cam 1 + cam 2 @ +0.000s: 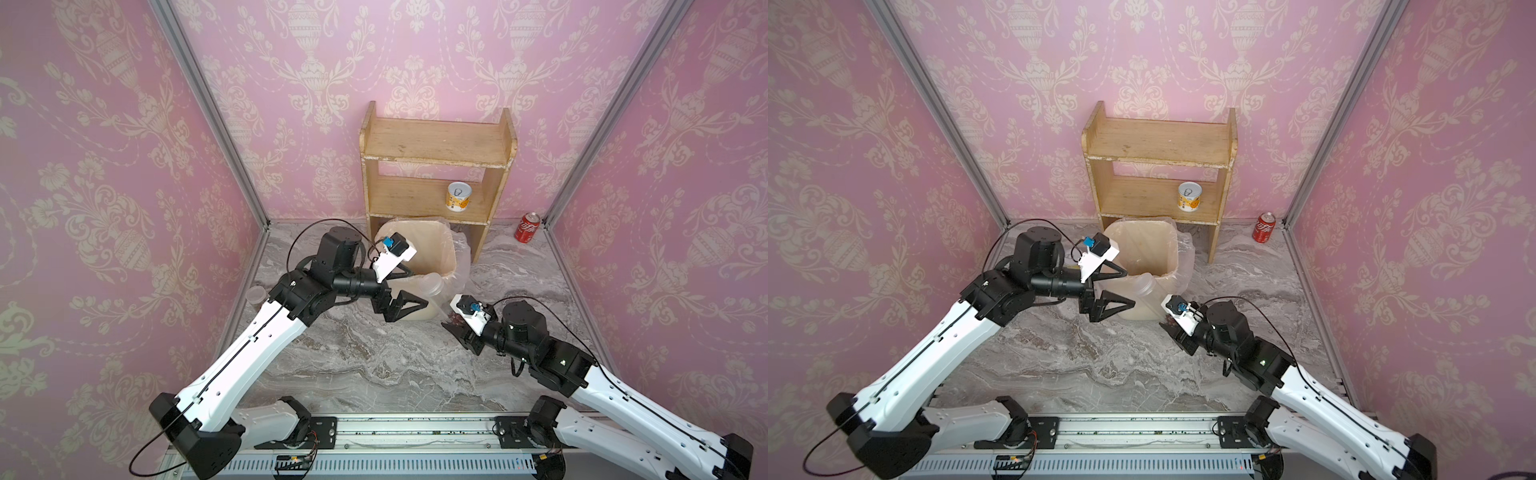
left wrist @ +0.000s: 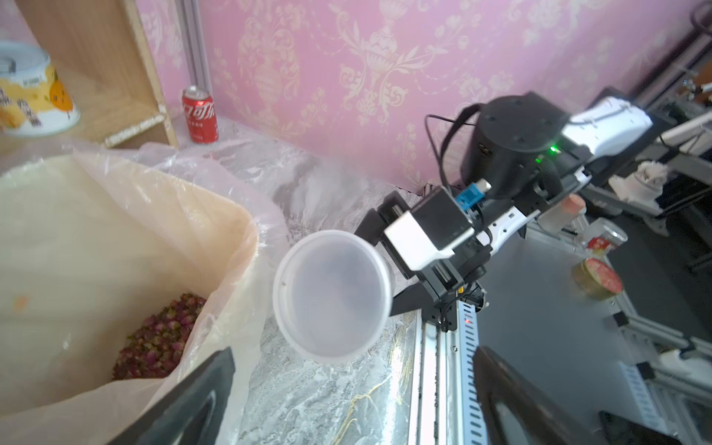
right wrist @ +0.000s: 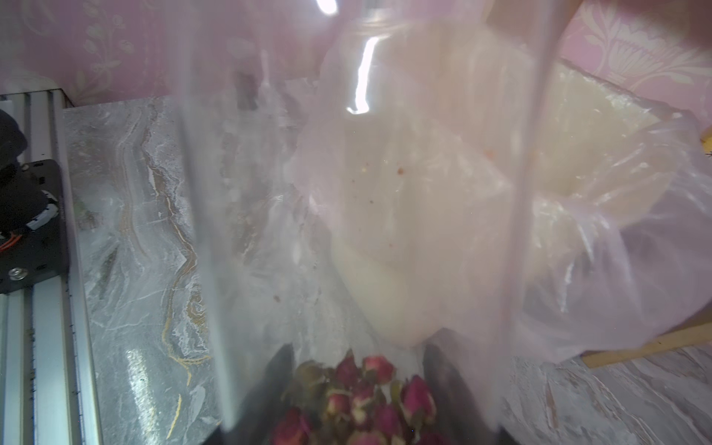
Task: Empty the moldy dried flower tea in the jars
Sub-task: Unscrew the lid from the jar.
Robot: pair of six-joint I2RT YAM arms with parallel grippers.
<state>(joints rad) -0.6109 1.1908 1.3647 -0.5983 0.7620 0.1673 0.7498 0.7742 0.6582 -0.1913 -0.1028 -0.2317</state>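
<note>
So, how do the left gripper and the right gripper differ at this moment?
The left gripper has its fingers spread wide and holds nothing. The right gripper has its fingers closed on a tilted clear jar, with dried flower tea at the jar's bottom. The left gripper reaches the bin from the robot's left side, and the right gripper reaches it from the right side. Both point toward the bin.

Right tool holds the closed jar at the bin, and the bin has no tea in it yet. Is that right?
No. The bin already has tea in it, as the left wrist view shows. The right tool does hold the closed jar at the bin.
</note>
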